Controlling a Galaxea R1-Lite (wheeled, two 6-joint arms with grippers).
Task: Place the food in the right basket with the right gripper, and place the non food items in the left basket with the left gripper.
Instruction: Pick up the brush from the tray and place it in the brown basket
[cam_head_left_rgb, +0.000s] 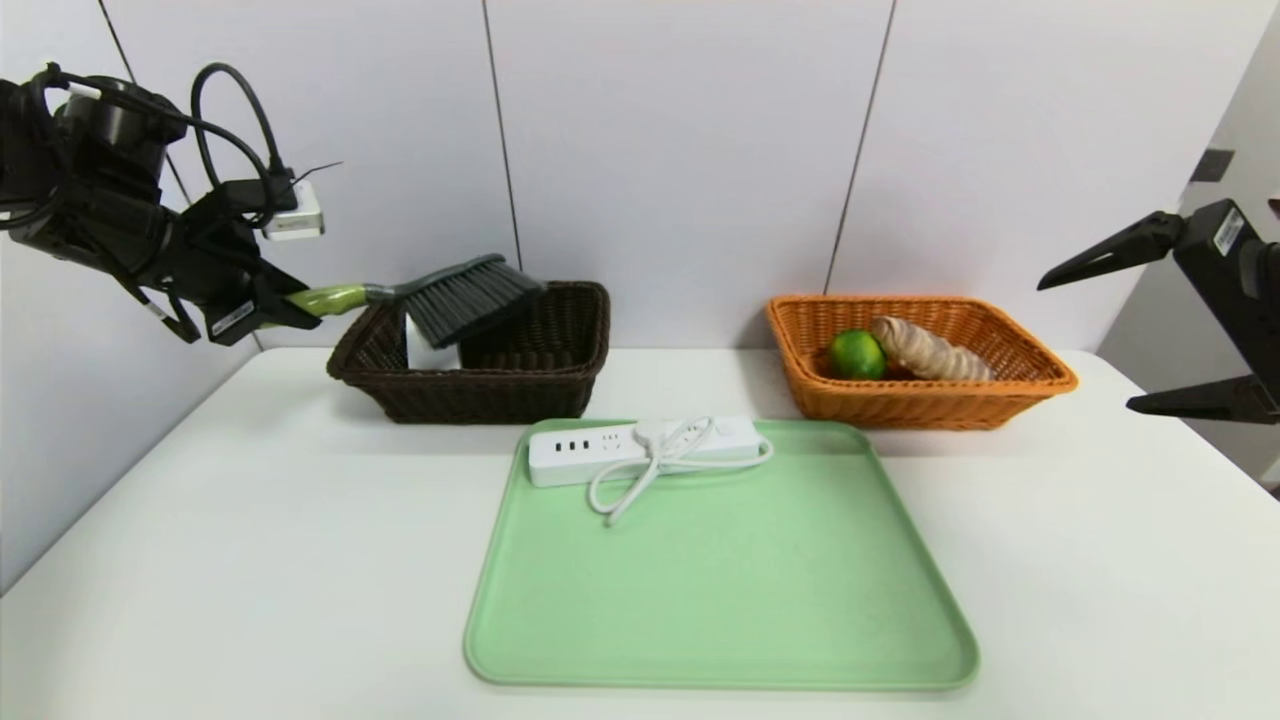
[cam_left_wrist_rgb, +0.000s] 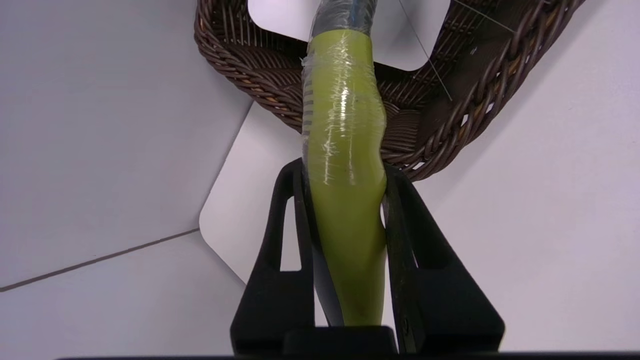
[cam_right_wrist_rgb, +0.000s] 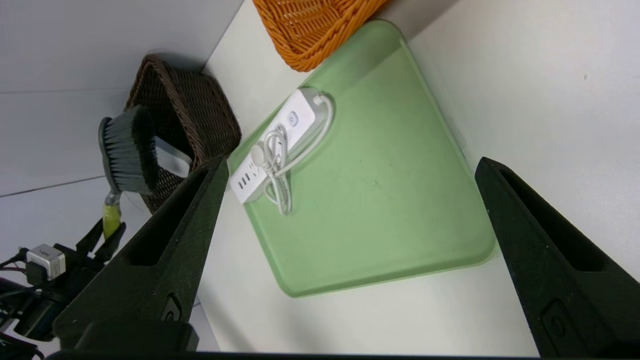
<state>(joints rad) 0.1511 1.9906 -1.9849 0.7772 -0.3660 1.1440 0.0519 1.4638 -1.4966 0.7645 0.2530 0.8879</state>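
Left hand (cam_head_left_rgb: 262, 308) clamped on the brush (cam_head_left_rgb: 440, 295) handle, brush lying level with bristle end out over the left basket (cam_head_left_rgb: 560, 375) near its outer rim, handle trailing back outside it; right hand (cam_head_left_rgb: 1100, 335) parked, fingers wide apart, far side.

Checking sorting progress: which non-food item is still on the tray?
The white power strip with its coiled cord, on the green tray. The brush hangs over the dark basket.
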